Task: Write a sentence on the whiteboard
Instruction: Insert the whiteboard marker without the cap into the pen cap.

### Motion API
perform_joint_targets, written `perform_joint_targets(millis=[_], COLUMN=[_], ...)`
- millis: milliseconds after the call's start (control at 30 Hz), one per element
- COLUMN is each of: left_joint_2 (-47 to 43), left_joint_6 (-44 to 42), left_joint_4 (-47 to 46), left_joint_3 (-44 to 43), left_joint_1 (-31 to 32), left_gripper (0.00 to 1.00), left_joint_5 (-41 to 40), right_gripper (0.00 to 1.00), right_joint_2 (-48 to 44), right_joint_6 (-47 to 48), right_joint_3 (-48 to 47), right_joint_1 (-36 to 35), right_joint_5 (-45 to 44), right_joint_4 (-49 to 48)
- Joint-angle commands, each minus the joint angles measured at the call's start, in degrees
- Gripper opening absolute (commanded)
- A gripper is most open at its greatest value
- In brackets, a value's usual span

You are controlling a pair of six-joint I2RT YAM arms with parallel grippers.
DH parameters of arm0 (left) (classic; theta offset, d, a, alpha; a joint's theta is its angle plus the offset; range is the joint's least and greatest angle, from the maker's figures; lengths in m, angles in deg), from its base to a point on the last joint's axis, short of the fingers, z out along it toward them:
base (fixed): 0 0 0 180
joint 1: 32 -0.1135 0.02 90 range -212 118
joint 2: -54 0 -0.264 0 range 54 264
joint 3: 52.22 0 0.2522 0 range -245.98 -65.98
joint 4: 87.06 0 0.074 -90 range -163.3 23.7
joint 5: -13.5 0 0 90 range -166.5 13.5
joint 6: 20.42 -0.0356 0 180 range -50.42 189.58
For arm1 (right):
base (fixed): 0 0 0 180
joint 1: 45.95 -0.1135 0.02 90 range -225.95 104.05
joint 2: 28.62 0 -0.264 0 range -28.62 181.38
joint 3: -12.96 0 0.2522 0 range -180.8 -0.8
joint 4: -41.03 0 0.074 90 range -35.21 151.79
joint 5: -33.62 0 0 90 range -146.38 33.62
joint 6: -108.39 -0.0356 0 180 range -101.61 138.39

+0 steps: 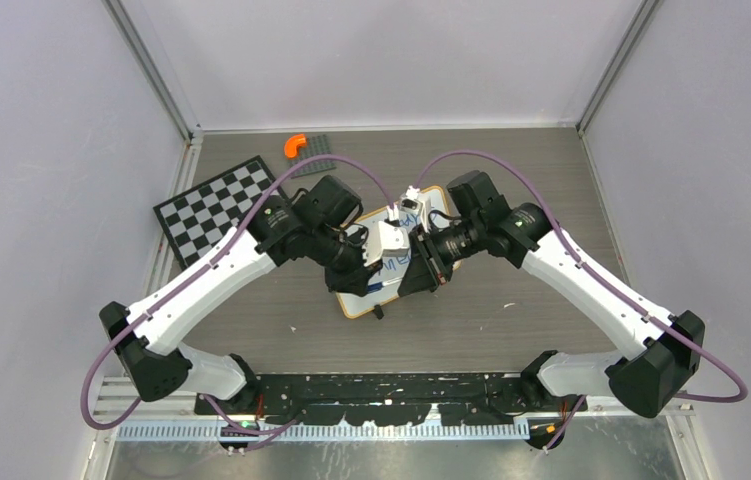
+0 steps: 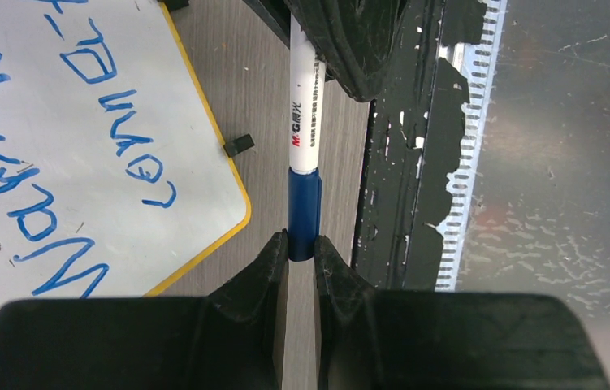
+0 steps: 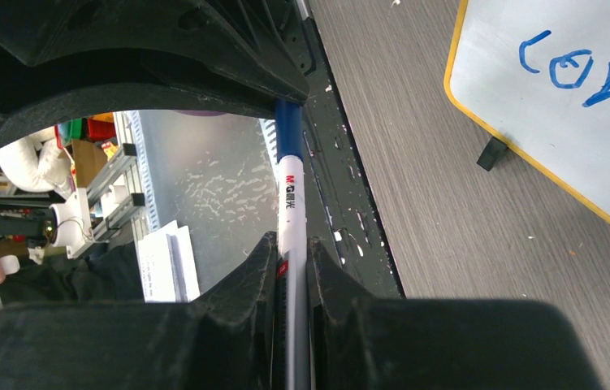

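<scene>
The matte grey wood-grain surface (image 1: 551, 200) carries the whiteboard (image 2: 123, 187) at its centre, under both wrists. The board looks light, stiff and glossy-slick on small black feet, so it may skid; its yellow rim is the best hold. The blue sentence (image 2: 49, 146) would likely smear. The marker (image 2: 305, 122), a smooth, light plastic cylinder, is clamped in the right pincer (image 3: 292, 252), while the left pincer (image 2: 301, 260) pinches its blue cap (image 2: 303, 213).

You are in a robot lab: plain white walls (image 1: 51, 150) on metal posts (image 1: 156, 70) box in the table (image 1: 511, 190), a checkered board (image 1: 213, 208) lies on it, and a messy rack (image 3: 106, 166) stands beside.
</scene>
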Motion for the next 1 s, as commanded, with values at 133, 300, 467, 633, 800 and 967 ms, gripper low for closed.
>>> perform_joint_targets(millis=[133,300,467,633,800,967], left_joint_2=[0.7,1.3,1.6,0.7,-1.3,-0.7], left_joint_6=[2.3,3.3,3.8,4.0,2.7,-1.4], left_joint_4=[-11.9,-12.6,-12.8,-12.6,-13.7,-12.4], left_joint_3=[-9.0,-9.6,-10.2,-8.7,-5.3,-7.4], left_joint_1=[0.6,0.6,0.6,0.0,-3.9,-6.3], left_gripper=[0.00,0.00,0.00,0.00,0.00,0.14], left_joint_5=[8.1,9.3,9.0,8.2,6.2,3.1], right_gripper=[0.00,0.00,0.00,0.00,0.00,0.00], right_joint_2=[1.8,2.5,2.5,1.8,0.8,1.2], right_joint_6=[0.0,-0.1,-0.3,0.2,1.8,0.4], right_joint_3=[-1.4,-2.0,-2.1,-2.5,-3.3,-3.5], right_joint_1=[-2.5,-3.1,-3.1,-3.0,1.0,4.2], right_joint_5=[0.2,0.5,0.6,-0.8,-3.1,-2.3], right_joint_4=[-1.6,-1.8,-1.8,-1.3,-1.6,-4.7])
